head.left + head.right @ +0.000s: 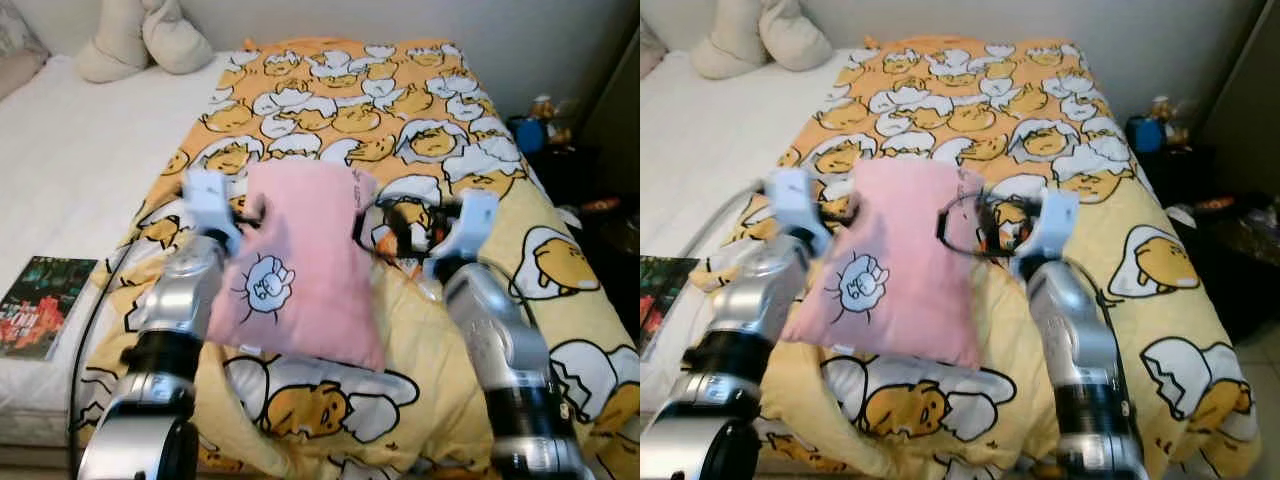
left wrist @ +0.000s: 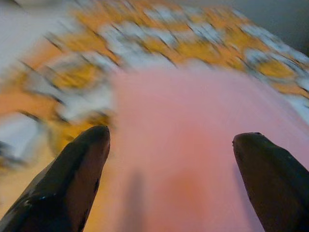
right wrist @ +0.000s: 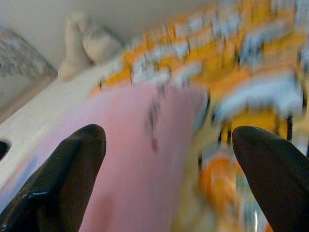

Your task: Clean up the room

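Head views: pink square fabric pillow with white cartoon print (image 1: 295,265) lying flat between both arms, on near end of yellow egg-print duvet (image 1: 400,120). Dark-cover book (image 1: 40,305) near left on white sheet. Blue cup seen at far right.
L wrist: left gripper (image 2: 174,179) released, fingers spread, pillow beyond.
R wrist: right gripper (image 3: 169,179) released too, pillow edge beyond; blurry.

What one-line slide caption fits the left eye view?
Both arms hover over a pink pillow on the yellow character blanket, left gripper and right gripper at its sides.
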Robot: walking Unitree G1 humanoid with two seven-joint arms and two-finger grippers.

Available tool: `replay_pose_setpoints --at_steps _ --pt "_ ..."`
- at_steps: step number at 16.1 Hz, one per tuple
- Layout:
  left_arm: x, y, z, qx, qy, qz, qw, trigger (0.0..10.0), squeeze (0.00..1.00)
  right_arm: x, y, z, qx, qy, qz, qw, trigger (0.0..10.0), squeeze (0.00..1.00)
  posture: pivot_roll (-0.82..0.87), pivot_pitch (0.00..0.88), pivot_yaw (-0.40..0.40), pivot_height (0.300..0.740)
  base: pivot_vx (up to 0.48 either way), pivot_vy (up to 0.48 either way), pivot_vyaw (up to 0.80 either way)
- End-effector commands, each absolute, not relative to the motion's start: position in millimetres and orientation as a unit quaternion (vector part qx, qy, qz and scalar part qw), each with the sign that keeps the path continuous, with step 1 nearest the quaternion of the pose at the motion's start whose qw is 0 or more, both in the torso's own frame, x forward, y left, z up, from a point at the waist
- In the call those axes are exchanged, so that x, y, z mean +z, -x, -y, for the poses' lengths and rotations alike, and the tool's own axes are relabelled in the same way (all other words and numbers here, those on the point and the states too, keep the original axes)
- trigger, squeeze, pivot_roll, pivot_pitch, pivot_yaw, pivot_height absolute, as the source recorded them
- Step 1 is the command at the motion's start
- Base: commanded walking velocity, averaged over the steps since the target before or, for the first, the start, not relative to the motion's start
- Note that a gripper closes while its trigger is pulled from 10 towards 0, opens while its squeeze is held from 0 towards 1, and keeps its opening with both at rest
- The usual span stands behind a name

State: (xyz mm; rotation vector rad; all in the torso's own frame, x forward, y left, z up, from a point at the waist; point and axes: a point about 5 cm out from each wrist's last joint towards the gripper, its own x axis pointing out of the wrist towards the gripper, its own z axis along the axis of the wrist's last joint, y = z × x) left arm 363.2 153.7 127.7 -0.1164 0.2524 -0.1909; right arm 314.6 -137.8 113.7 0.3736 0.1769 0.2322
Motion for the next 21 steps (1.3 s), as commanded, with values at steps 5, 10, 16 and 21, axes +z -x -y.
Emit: replay_pose_setpoints --at_steps 5,10,16,21 --pt "116 -374 -172 -0.099 0.082 -0.194 0.972 10.0 0.0 76 -302 135 0.087 -0.235 -0.183 0.951 10.0 0.0 -0.21 0.0 0.088 0.74 0.0 0.0 0.0" --pt "92 -369 -150 -0.122 0.104 -0.24 0.957 10.0 0.0 66 -305 117 0.105 -0.256 -0.197 0.94 10.0 0.0 -0.23 0.001 0.106 0.74 0.0 0.0 0.0" --pt "51 -348 -122 -0.109 0.1 -0.304 0.941 10.0 0.0 59 -325 64 0.15 -0.341 -0.237 0.897 0.0 0.0 -0.23 0.023 0.128 0.74 0.0 0.0 0.0" --pt "33 -333 -184 -0.016 -0.052 -0.315 0.948 10.0 0.0 36 -317 70 0.139 -0.325 -0.261 0.898 0.0 0.0 -0.18 0.046 0.119 0.74 0.0 0.0 0.0"
